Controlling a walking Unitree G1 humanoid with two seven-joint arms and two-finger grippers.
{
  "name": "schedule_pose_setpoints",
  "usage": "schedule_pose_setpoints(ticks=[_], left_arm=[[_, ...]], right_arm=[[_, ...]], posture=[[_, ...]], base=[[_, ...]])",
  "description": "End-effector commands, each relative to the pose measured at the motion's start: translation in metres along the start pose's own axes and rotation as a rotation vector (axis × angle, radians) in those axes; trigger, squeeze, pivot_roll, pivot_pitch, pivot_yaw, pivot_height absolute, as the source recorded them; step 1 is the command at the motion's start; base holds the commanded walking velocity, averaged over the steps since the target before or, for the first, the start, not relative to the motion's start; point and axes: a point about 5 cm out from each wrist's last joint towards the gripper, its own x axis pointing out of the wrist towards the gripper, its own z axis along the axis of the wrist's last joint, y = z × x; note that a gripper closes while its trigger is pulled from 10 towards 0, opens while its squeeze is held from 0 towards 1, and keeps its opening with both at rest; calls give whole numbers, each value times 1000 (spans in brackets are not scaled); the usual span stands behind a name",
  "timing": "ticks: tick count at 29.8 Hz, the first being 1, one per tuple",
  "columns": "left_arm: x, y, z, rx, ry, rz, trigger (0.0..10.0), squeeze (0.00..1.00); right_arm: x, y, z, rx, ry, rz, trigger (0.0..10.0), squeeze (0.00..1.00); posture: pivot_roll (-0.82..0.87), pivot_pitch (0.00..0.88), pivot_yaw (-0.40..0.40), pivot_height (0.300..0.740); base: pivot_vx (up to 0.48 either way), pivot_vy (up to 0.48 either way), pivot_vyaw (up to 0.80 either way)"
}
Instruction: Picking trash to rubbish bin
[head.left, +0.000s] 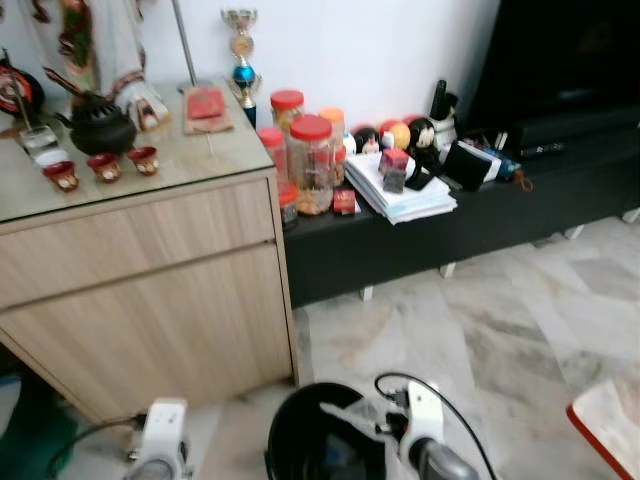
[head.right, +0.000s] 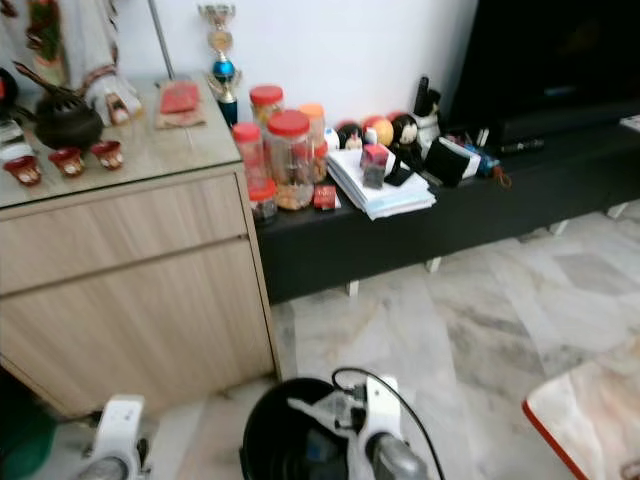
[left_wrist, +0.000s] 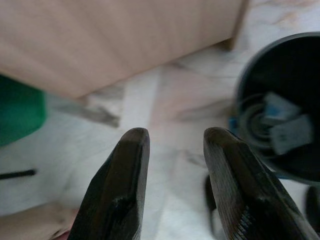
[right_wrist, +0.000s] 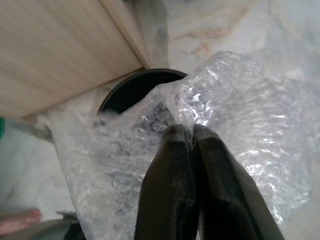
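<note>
Bubble wrap (right_wrist: 215, 130) in right end effector (right_wrist: 192, 137)

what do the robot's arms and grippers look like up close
Each gripper has two long black fingers, rounded at the tips: the left gripper shows a ribbed pad inside one finger, the right gripper looks smooth and glossy. In the head views the wrists are white blocks on silver-grey arms, with a black cable looping over the right arm.
</note>
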Motion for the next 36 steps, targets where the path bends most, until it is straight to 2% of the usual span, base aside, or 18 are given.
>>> schedule_pose_setpoints(ticks=[1, 3, 6, 7, 8, 15, 16, 18, 22, 36], left_arm=[[2, -2, 11, -19, -34, -45, 10000, 0], [4, -9, 20, -20, -55, -92, 10000, 0], [5, -12, 24, -24, -63, -114, 10000, 0], [6, -26, 34, 13, -86, -214, 10000, 0], [6, -33, 39, 20, -96, -265, 10000, 0], [4, -53, 49, 35, -111, -417, 10000, 0], [3, -61, 50, 54, -110, -475, 10000, 0], [1, -67, 49, 68, -110, -522, 10000, 0], [1, -68, 48, 60, -108, -548, 10000, 0], [-2, -65, 38, 29, -89, -580, 10000, 0]], right_arm=[[5, 19, 11, -66, -9, 77, 10000, 0], [7, 27, 17, -97, -17, 104, 10000, 0], [8, 30, 19, -113, -20, 118, 10000, 0], [10, 41, 25, -157, -28, 162, 10000, 0], [11, 47, 29, -175, -33, 185, 10000, 0], [14, 68, 40, -290, -45, 265, 10000, 0], [14, 74, 43, -323, -52, 282, 10000, 0], [15, 80, 48, -340, -65, 289, 10000, 0], [16, 91, 57, -374, -91, 292, 10000, 0], [17, 96, 60, -440, -103, 248, 10000, 0]], posture=[[51, 0, 0, 740], [53, 0, -2, 740], [53, 0, -2, 740], [59, 0, -5, 740], [61, 0, -5, 740], [68, 0, -10, 740], [68, 0, -10, 740], [80, 0, -19, 740], [95, 0, -25, 740], [134, 0, -40, 740]], base=[[0, 0, 0], [0, 0, 0], [0, 0, 0], [0, 0, 0], [0, 0, 0], [0, 0, 0], [0, 0, 0], [0, 0, 0], [0, 0, 0], [0, 0, 0]])
